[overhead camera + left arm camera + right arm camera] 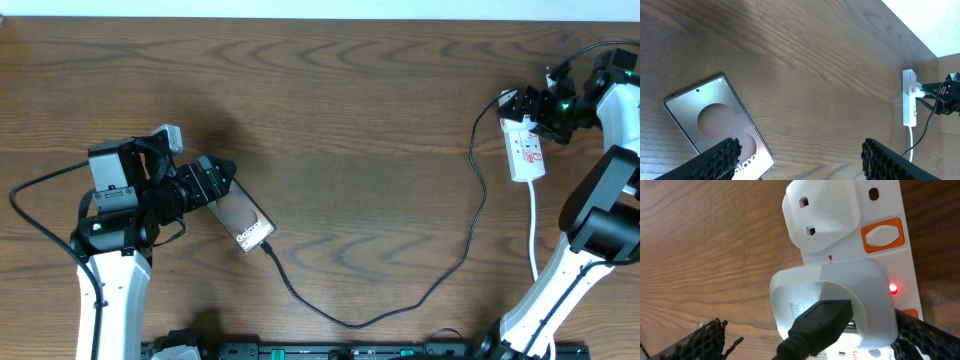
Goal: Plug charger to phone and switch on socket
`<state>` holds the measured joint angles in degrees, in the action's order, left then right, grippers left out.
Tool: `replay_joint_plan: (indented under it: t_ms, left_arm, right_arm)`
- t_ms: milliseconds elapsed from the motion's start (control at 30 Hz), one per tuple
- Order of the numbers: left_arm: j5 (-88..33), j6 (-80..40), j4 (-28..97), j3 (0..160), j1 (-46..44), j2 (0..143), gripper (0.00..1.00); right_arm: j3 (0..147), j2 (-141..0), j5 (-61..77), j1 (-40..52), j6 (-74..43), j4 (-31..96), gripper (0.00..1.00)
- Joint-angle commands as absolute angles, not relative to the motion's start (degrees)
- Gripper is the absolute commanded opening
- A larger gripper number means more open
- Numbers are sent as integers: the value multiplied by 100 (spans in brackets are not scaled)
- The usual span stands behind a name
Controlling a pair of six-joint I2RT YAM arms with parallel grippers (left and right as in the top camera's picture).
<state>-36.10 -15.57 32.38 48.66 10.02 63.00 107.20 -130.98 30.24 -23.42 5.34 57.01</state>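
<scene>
The phone (243, 219) lies flat at the left of the table, its glossy face (715, 120) reflecting in the left wrist view. The charger, a thin black cable (400, 305), runs from the phone's lower end across the table to the white socket (525, 148) at the far right. My left gripper (222, 178) is open well above the phone. My right gripper (532, 108) is open above the socket, its fingers either side of a white adapter (840, 295) that holds a black connector (820, 325). A red light (893, 287) glows on the socket.
An orange rocker switch (882, 234) sits beside an empty white outlet (822, 215) on the socket. The socket's white lead (533, 225) trails toward the front edge. A dark rail (350, 351) runs along the table's front. Thicker black arm cables loop at both sides.
</scene>
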Motion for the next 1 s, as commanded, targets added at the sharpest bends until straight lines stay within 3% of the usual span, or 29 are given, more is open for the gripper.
replay_joint_plan:
  t_ms: [0,567,967]
  left_arm:
    - [-3642,-1457,3247,4934,1020,6292,80]
    - [-3642,-1461,3247,4934,1020,6292,80]
    - [-3645,-1461,3247,4934,1020,6292,80]
  right_arm:
    - [10674,-13152,3452,-2106,377,5806,99]
    - [11362,-13004,1981,-2587,-128,7087,99]
    - [11439,-10814,1514,-2539,-390,7642,99]
